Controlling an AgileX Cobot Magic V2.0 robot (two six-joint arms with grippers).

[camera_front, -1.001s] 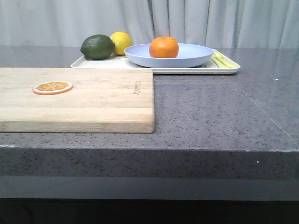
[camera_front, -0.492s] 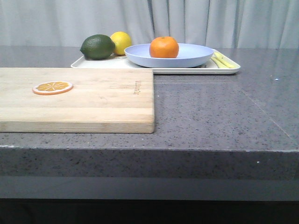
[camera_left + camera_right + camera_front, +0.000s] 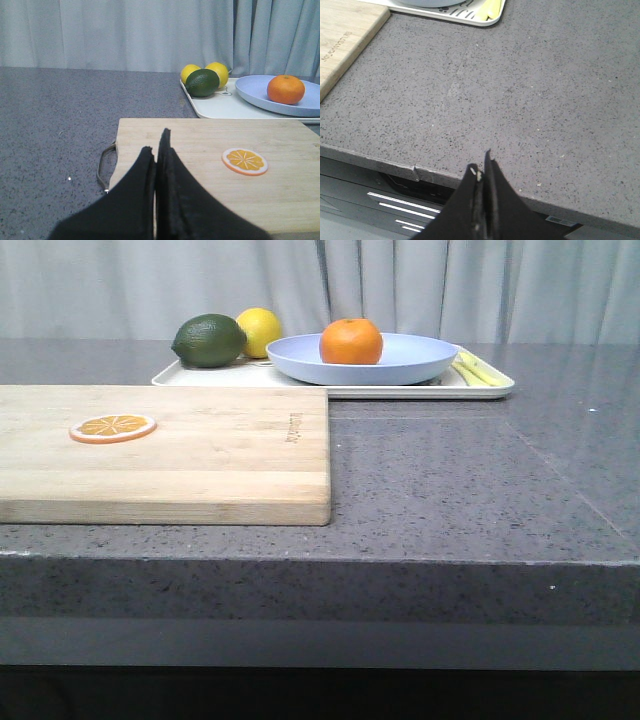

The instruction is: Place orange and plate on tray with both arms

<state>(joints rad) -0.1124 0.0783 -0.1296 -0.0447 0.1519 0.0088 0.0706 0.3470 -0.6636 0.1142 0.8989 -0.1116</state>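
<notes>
The orange (image 3: 351, 341) rests in the pale lavender-blue plate (image 3: 420, 362), and the plate sits on the white tray (image 3: 250, 381) at the back of the counter. All three also show in the left wrist view: orange (image 3: 285, 89), plate (image 3: 252, 89), tray (image 3: 220, 106). My left gripper (image 3: 156, 145) is shut and empty above the near end of the wooden cutting board (image 3: 200, 150). My right gripper (image 3: 482, 162) is shut and empty over the counter's front edge, far from the tray corner (image 3: 470, 17). Neither gripper shows in the front view.
A dark green avocado-like fruit (image 3: 209, 340) and a yellow lemon (image 3: 260, 330) sit on the tray's left part, with yellow-green strips (image 3: 478, 370) at its right end. A flat orange slice (image 3: 113, 427) lies on the cutting board (image 3: 200, 455) at the front left.
</notes>
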